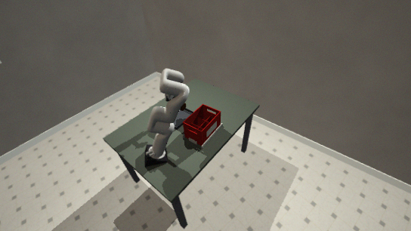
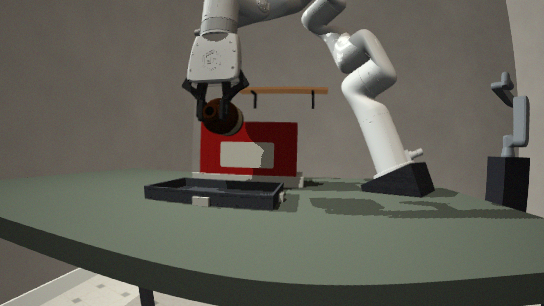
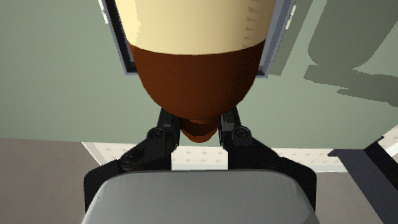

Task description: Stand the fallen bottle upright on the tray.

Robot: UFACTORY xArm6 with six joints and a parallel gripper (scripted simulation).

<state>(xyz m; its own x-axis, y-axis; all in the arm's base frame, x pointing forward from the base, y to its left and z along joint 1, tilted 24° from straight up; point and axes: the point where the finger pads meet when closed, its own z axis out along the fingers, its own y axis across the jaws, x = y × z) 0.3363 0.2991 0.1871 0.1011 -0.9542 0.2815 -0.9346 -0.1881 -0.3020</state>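
Observation:
The brown bottle with a cream label is held in the air, lying roughly level with its mouth towards the exterior camera. A little of it shows in the top view. My gripper is shut on the bottle's neck. The bottle's base is out of the wrist view. The dark shallow tray lies level on the table, below the gripper and bottle. The red crate stands upright beside the tray.
The green table bears the tray, the crate and the arm's dark base. In the exterior view, an orange-brown bar shows behind the gripper, and a grey jointed object stands on a dark block at the right.

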